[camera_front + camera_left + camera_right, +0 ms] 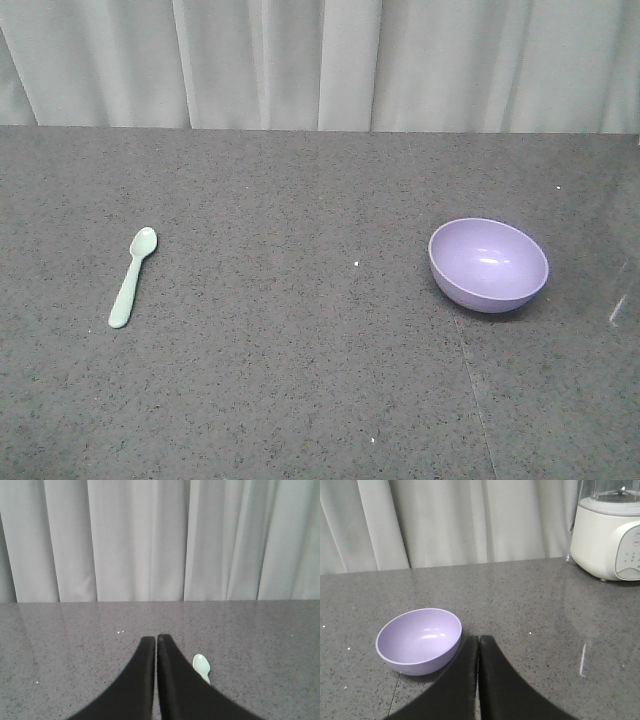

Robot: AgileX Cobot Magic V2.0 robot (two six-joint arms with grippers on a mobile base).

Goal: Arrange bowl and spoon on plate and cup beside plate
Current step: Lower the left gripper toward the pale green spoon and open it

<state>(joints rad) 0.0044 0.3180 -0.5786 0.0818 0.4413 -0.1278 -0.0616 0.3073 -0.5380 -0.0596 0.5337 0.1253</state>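
Observation:
A lavender bowl (488, 265) stands upright on the grey table at the right; the right wrist view has the bowl (419, 640) just left of my right gripper (478, 639), whose black fingers are pressed together and hold nothing. A mint-green spoon (132, 277) lies at the left, head pointing away. In the left wrist view the spoon (201, 666) peeks out right of my left gripper (155, 640), also shut and empty, and its handle is hidden behind the finger. The plate and the cup are out of view. Neither gripper shows in the front view.
A white blender base (607, 535) stands at the table's far right. Grey curtains (320, 60) hang behind the table's back edge. The speckled grey tabletop (300, 330) stretches between spoon and bowl.

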